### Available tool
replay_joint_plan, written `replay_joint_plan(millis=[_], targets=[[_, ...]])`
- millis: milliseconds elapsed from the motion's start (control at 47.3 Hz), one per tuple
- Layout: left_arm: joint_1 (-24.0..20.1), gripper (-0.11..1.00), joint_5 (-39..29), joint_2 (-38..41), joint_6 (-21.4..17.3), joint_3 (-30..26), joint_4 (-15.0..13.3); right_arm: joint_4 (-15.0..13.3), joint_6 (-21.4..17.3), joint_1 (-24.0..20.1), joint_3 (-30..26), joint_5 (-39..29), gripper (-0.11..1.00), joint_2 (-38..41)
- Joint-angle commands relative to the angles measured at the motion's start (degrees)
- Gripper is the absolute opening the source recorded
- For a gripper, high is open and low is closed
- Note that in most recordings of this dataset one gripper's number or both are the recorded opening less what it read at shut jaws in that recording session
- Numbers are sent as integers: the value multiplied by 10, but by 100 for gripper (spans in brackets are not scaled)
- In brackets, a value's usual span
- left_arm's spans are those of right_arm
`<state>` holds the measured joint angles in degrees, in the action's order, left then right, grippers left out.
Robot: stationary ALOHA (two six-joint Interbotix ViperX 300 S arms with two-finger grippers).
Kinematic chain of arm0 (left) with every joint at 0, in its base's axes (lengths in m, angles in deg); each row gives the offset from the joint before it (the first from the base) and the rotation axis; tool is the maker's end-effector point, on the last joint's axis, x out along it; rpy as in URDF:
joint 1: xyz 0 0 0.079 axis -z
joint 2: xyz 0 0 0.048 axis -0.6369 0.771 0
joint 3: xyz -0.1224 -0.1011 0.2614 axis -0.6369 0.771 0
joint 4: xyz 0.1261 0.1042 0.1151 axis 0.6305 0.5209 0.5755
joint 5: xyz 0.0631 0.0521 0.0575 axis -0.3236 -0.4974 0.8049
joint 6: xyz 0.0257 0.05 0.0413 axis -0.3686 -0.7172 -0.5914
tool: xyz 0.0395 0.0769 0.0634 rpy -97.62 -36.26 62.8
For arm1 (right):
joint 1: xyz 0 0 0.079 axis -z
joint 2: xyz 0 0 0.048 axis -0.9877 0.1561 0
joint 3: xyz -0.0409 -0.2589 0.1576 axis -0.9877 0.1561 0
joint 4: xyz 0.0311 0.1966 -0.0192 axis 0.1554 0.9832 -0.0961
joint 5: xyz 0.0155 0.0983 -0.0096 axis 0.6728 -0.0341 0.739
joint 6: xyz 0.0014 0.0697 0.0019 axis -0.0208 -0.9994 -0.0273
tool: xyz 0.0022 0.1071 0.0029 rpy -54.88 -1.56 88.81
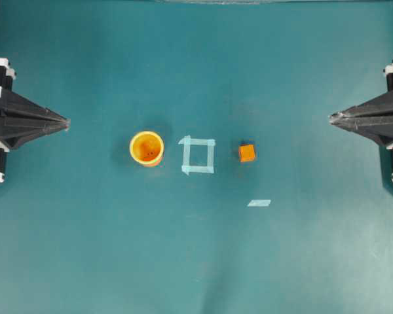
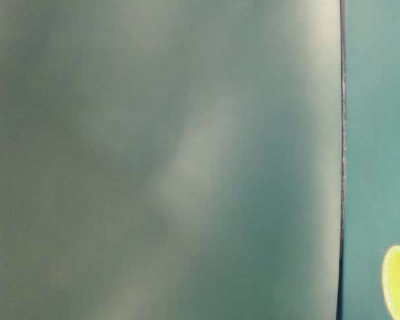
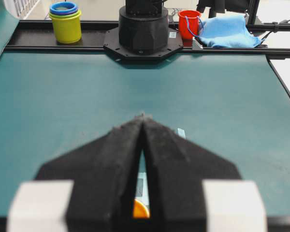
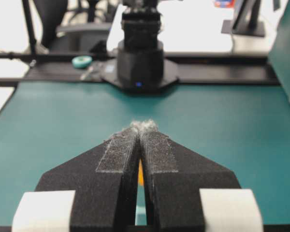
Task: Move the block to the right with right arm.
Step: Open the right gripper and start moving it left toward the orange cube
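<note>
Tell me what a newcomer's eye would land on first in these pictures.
The bright orange-yellow cup stands out left of centre on the teal table. To its right is a pale tape square, then the small orange block, and a loose tape strip nearer the bottom edge. Both black arms wait at the sides, the left end effector and right end effector shut and pointing inward.

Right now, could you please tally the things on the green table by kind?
Orange block: 1
Orange-yellow cup: 1
Tape square outline: 1
Loose tape strip: 1
Total: 4
</note>
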<state>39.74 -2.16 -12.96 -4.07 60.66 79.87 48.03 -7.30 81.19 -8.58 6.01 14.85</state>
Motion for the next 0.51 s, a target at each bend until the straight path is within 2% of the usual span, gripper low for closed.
replay_joint_plan(millis=[0,211,486], targets=[[1,0,-4,1,-4,-18,4,0,-4,0,-11,3,0,6],[1,0,-17,-4,-4,-20,4,1,-4,4,-34,-59,0,21],[1,0,-18,-4,2,-23,4,11,-6,30,-51,-74,0,38]])
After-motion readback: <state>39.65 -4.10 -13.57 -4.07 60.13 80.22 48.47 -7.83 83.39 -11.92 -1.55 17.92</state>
